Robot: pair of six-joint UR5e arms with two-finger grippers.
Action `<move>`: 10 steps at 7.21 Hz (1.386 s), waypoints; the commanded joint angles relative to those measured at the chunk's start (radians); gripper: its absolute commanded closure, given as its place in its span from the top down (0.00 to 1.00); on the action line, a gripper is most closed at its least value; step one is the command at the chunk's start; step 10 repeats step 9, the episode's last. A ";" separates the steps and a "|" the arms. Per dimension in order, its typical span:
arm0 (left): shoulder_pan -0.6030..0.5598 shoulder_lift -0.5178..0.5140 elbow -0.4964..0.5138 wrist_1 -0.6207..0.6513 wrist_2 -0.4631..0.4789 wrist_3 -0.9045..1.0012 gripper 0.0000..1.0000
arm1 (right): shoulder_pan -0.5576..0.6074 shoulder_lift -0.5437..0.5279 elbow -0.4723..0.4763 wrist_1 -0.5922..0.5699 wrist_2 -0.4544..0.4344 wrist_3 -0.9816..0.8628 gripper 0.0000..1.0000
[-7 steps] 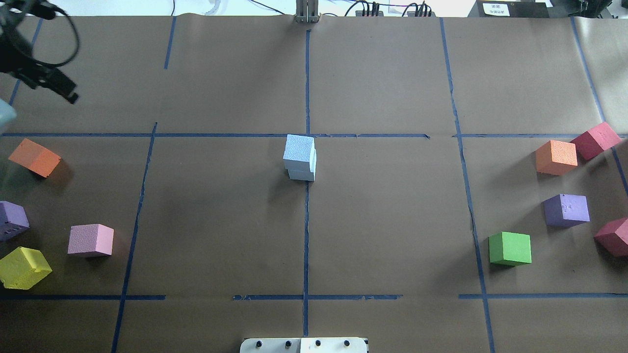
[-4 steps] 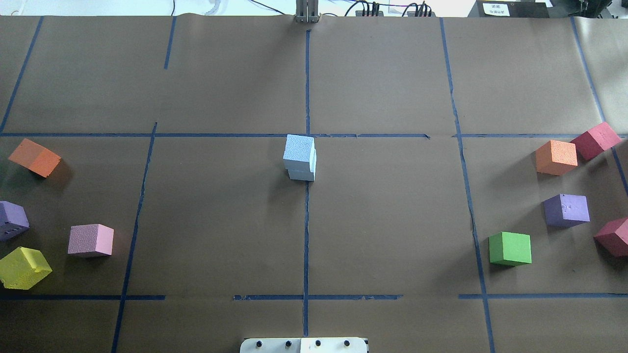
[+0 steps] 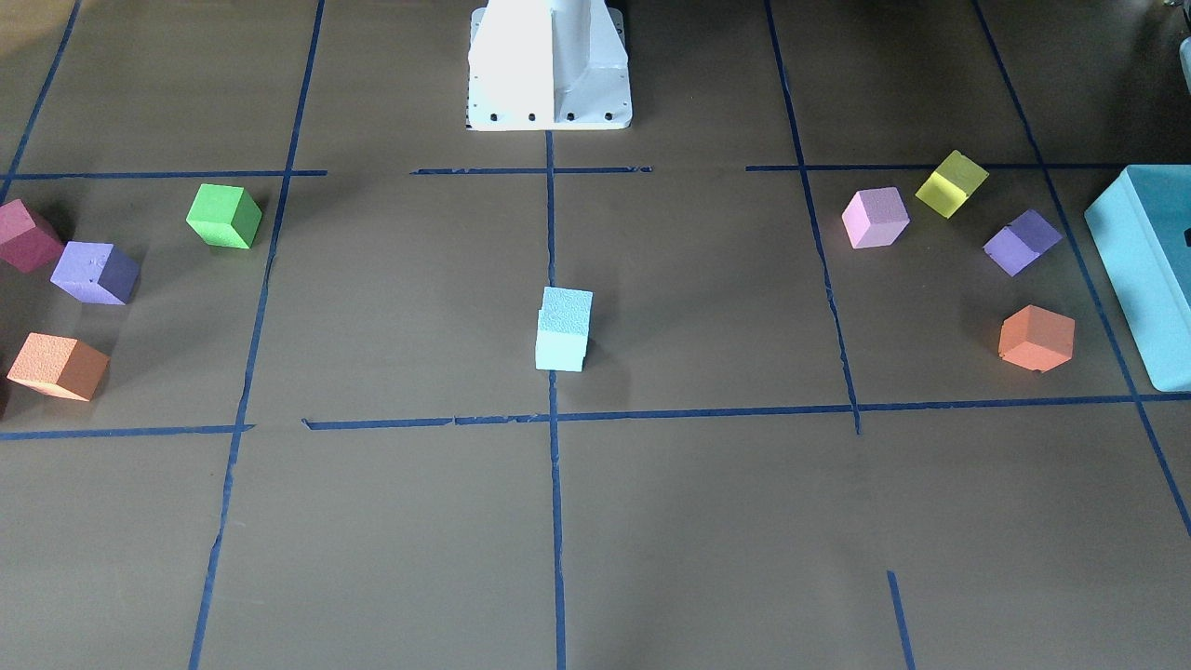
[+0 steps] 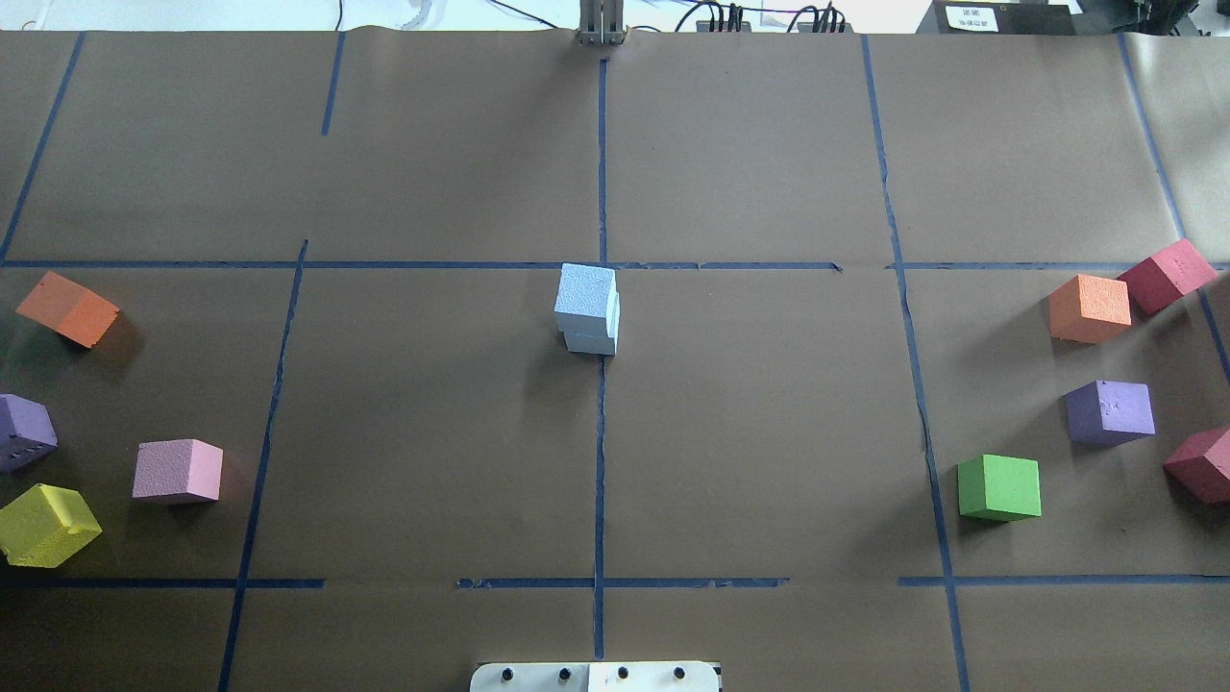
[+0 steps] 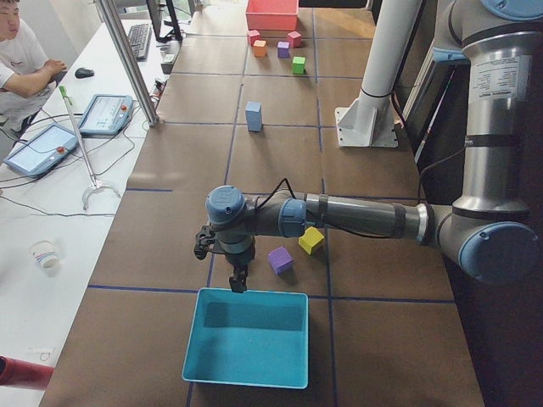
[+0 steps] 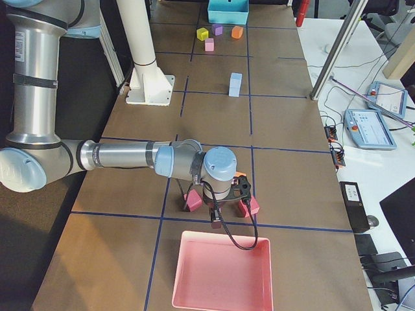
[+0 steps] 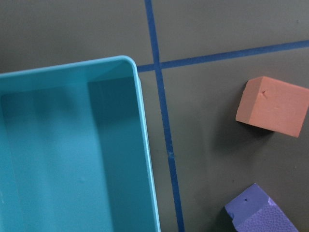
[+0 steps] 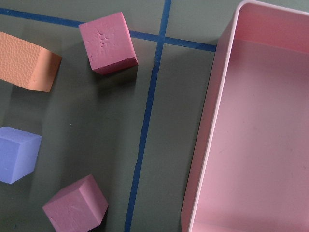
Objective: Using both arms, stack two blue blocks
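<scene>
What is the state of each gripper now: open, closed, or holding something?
Left gripper: cannot be told; it shows only in a side view.
Right gripper: cannot be told; it shows only in a side view.

Blue stack (image 4: pixel 587 309) stood alone mid-table, bare paper on every side, open to approach all round. Left end was crowded: orange cube (image 4: pixel 67 308), purple cube (image 4: pixel 24 432), pink cube (image 4: pixel 178 471), yellow cube (image 4: pixel 46 524), teal box (image 5: pixel 248 339) beyond, left arm (image 5: pixel 356 218) stretched high over them. Right end was crowded too: green cube (image 4: pixel 999 487), violet cube (image 4: pixel 1110 411), orange block (image 4: pixel 1089 308), red cubes (image 4: pixel 1165 274), pink tray (image 6: pixel 222 278), right arm (image 6: pixel 123 155) high across. Pedestal (image 3: pixel 549 65) blocked the robot-side centre.
</scene>
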 commanded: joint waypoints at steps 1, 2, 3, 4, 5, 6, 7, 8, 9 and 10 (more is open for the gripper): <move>0.001 0.015 0.016 -0.002 0.006 -0.003 1.00 | -0.007 0.002 0.000 0.000 0.002 0.000 1.00; 0.000 0.020 -0.012 0.000 0.000 0.003 1.00 | -0.019 0.002 0.002 0.000 0.002 0.002 1.00; 0.003 0.036 -0.013 0.001 0.001 0.005 1.00 | -0.027 0.002 0.000 0.000 0.002 0.002 1.00; 0.004 0.037 -0.013 -0.002 0.000 0.005 1.00 | -0.030 0.004 0.002 0.000 0.002 0.002 1.00; 0.004 0.037 -0.014 -0.002 -0.002 0.005 1.00 | -0.039 0.004 0.003 0.000 0.002 0.002 1.00; 0.004 0.037 -0.013 0.003 -0.002 0.003 1.00 | -0.050 0.004 0.008 0.000 0.002 0.002 1.00; 0.004 0.037 -0.016 0.001 -0.002 0.003 1.00 | -0.052 0.004 0.008 0.000 0.004 0.002 1.00; 0.004 0.037 -0.016 -0.003 -0.002 0.005 1.00 | -0.052 0.004 0.008 0.000 0.002 0.002 1.00; 0.003 0.037 -0.016 -0.003 -0.002 0.005 1.00 | -0.058 0.004 0.008 0.000 0.002 0.002 1.00; 0.003 0.037 -0.016 -0.003 -0.002 0.005 1.00 | -0.058 0.004 0.008 0.000 0.002 0.002 1.00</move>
